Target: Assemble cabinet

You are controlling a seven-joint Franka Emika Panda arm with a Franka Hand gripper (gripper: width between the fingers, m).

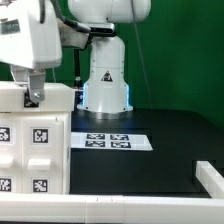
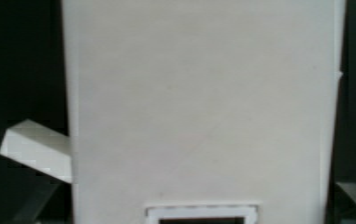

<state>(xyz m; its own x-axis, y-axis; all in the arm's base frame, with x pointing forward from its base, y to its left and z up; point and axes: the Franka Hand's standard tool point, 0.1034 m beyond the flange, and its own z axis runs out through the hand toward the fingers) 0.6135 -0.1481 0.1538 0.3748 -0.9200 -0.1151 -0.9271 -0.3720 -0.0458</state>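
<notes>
Closed on the white box, jaws above the cabinet.

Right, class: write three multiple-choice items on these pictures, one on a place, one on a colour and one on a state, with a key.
1. In the exterior view, where does the cabinet stand?
A. at the left
B. at the right
C. behind the arm's base

2. What colour is the table?
A. red
B. black
C. yellow

3. How does the marker board lie?
A. propped upright
B. held in the air
C. flat on the table

Key:
1 A, its white tagged faces fill the lower left corner.
2 B, the bare surface around the board is black.
3 C, it lies flat on the black surface with its tags facing up.
</notes>
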